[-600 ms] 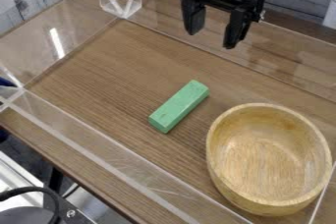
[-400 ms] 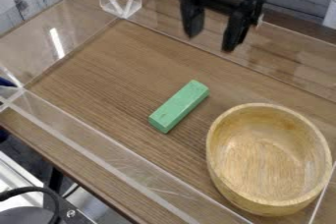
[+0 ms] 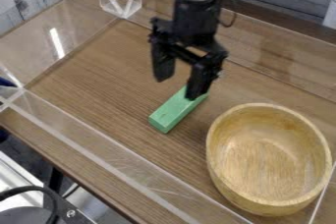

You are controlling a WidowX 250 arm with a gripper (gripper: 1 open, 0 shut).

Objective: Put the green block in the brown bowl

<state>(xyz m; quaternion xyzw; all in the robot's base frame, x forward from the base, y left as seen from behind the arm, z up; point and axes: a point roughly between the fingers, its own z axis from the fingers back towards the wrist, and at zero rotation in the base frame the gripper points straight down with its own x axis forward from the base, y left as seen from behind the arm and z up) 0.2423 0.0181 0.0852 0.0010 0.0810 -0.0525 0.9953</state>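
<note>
The green block (image 3: 171,112) lies flat on the wooden table, pointing diagonally toward the back right. Straight over its far end hangs my black gripper (image 3: 180,79), pointing down and open, with the right finger at the block's upper end and the left one out to the left of the block. Nothing is held between the fingers. Whether the fingertips touch the block I cannot tell. The brown bowl (image 3: 309,137) stands empty at the front right, just right of the block.
Clear acrylic walls (image 3: 79,141) fence the table along the front left and back. A clear bracket (image 3: 122,0) stands at the back left corner. Bare wood (image 3: 92,76) stretches left of the block.
The gripper has come down and forward-left from the back of the table to just over the block's far end. It has stayed open. Block and bowl have not moved.
</note>
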